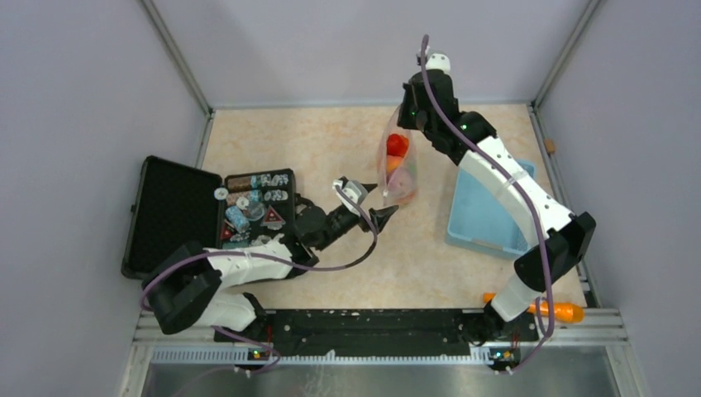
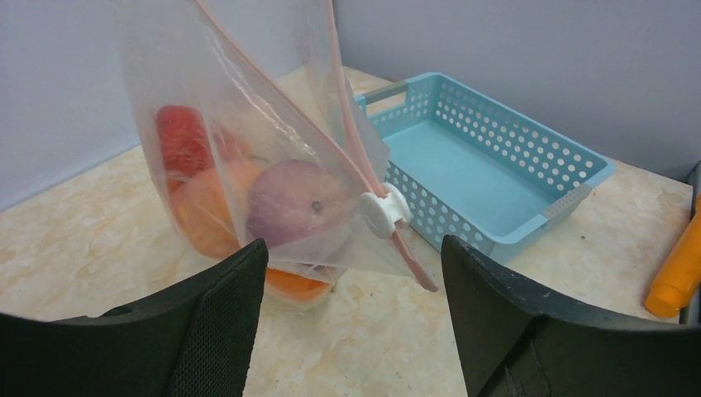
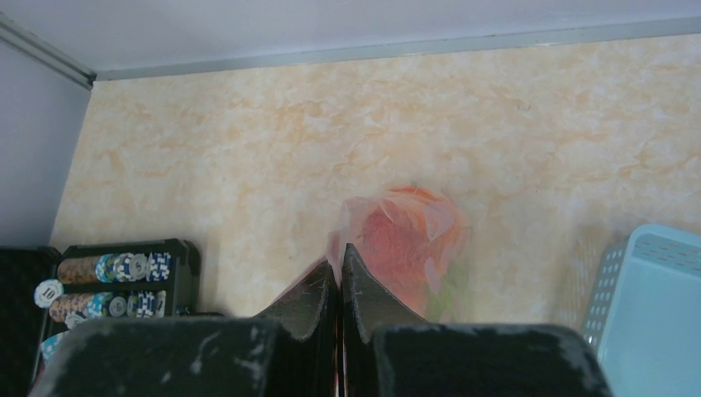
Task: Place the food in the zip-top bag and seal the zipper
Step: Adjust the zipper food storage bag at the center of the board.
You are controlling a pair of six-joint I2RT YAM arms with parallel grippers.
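The clear zip-top bag [image 1: 398, 165] hangs upright at the table's middle back, with red, orange and pink toy fruits [image 2: 285, 198] inside. My right gripper [image 1: 402, 112] is shut on the bag's top edge and holds it up; in the right wrist view its jaws [image 3: 340, 252] pinch the pinkish strip above the fruit [image 3: 409, 240]. The pinkish-red zipper [image 2: 347, 141] runs down the bag's edge with its white slider [image 2: 382, 212] near the low end. My left gripper [image 2: 351, 256] is open and empty, just in front of the slider, well above the table [image 1: 368, 213].
A light-blue perforated basket [image 1: 488, 211] stands right of the bag, under the right arm. An open black case with round tokens [image 1: 252, 203] lies at the left. An orange object [image 1: 560, 311] lies at the near right edge.
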